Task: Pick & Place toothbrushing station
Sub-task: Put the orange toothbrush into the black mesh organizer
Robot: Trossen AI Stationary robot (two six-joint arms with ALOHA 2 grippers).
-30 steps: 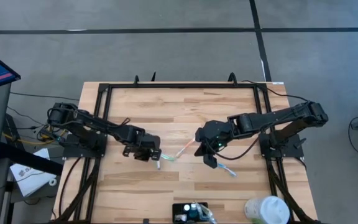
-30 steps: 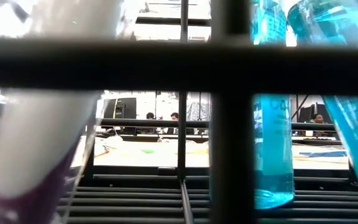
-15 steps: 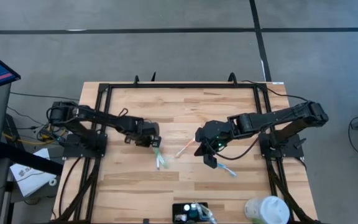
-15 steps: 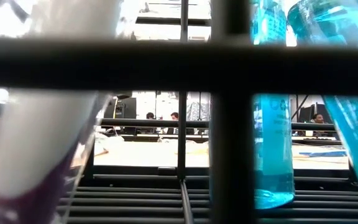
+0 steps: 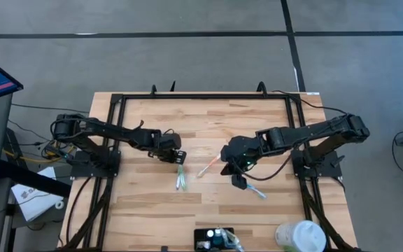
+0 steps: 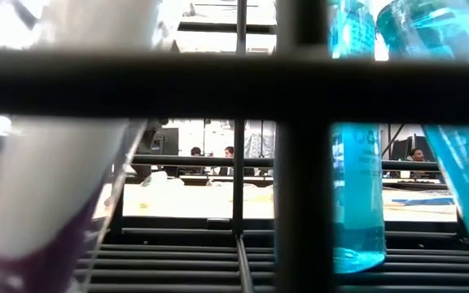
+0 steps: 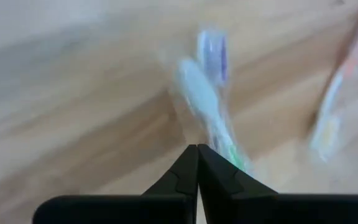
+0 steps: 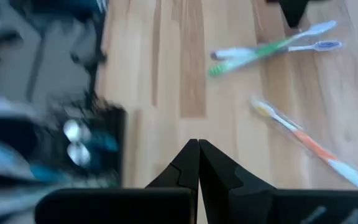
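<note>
The toothbrushing station [image 5: 217, 239], a low black holder, sits at the near edge of the desk [image 5: 208, 119], about midway along that edge, with its long axis running along the edge; bluish items show inside it, and a white round container [image 5: 301, 236] stands well off to its right. Out on the bare wood lie the brushes: a green and white pair [image 5: 180, 178] crossed together near the middle, an orange-and-white one [image 5: 208, 168] beside them, and a blue one [image 5: 255, 190] toward the right. The left hand [image 5: 179, 157] hangs just beyond the green pair, fingers pressed fully together and holding nothing. The right hand [image 5: 238, 182] is high over the desk beside the blue brush, likewise closed tight and empty. From either hand the station lies toward the near edge, well apart; the right hand looks somewhat nearer to it, and its wrist view already takes in the dark holder [image 8: 89, 146]. A grasp would probably go across the short side.
</note>
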